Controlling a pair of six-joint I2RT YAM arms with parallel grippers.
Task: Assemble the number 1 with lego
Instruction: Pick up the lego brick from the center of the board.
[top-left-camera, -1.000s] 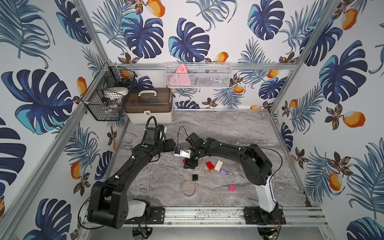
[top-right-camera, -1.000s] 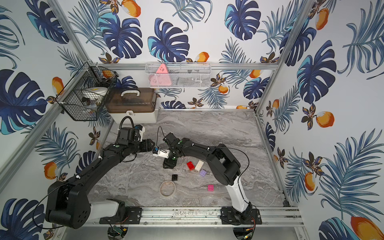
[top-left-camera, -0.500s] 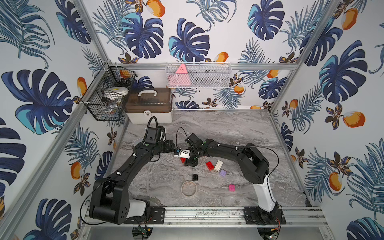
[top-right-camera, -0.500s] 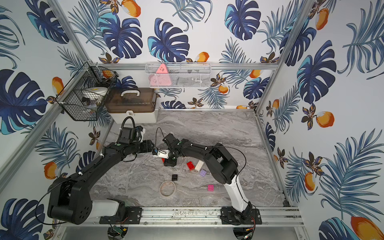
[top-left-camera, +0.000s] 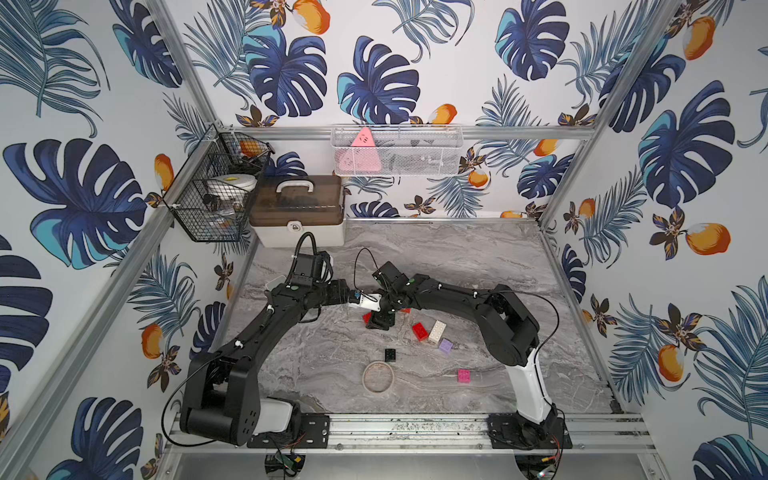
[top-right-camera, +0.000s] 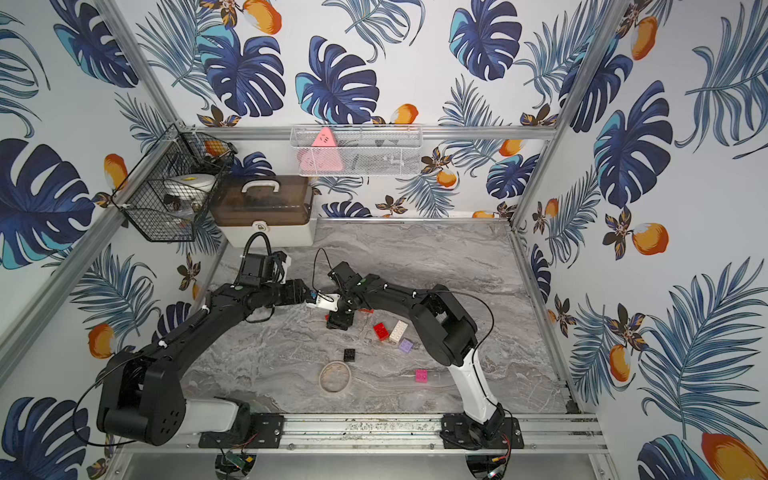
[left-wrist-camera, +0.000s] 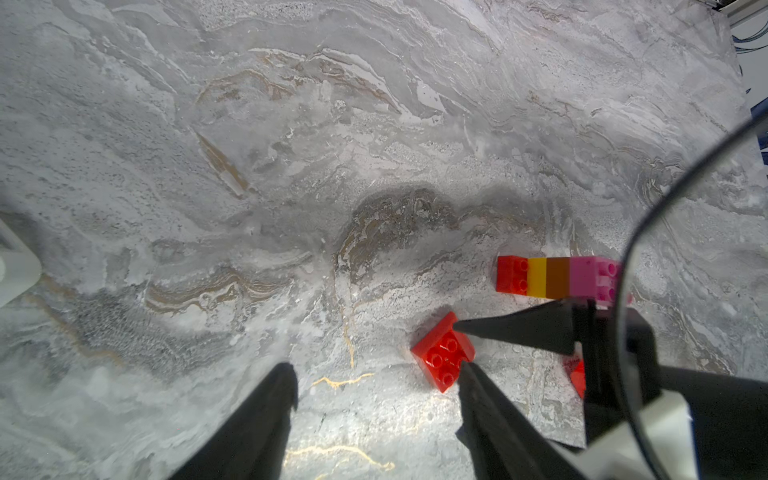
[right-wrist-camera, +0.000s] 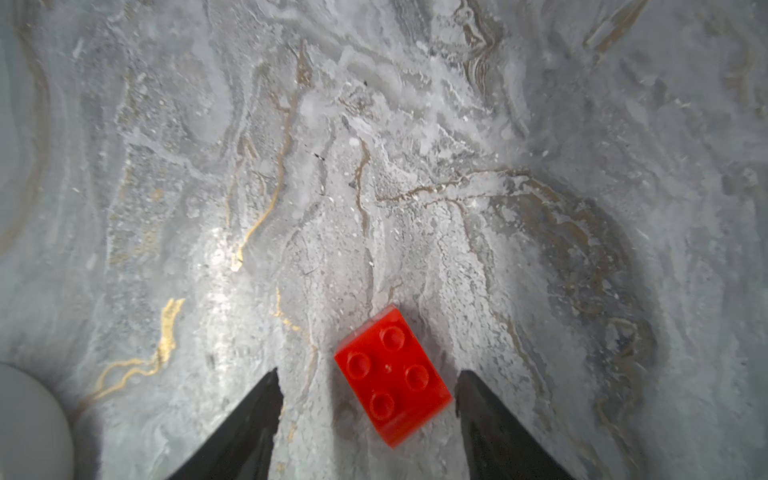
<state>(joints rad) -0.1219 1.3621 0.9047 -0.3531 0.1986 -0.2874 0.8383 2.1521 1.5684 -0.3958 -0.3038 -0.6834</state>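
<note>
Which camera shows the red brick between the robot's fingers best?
The right wrist view: the red brick sits large, four studs up, between the open fingers of the right hand. The left wrist view shows it smaller, fingers overlapping its edges. In both top views the hand hides all but a red sliver.

A red four-stud brick (right-wrist-camera: 392, 374) lies loose, studs up.

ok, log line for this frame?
left gripper: open, empty | right gripper: open, straddling red brick | four-brick stack: lying on table
</note>
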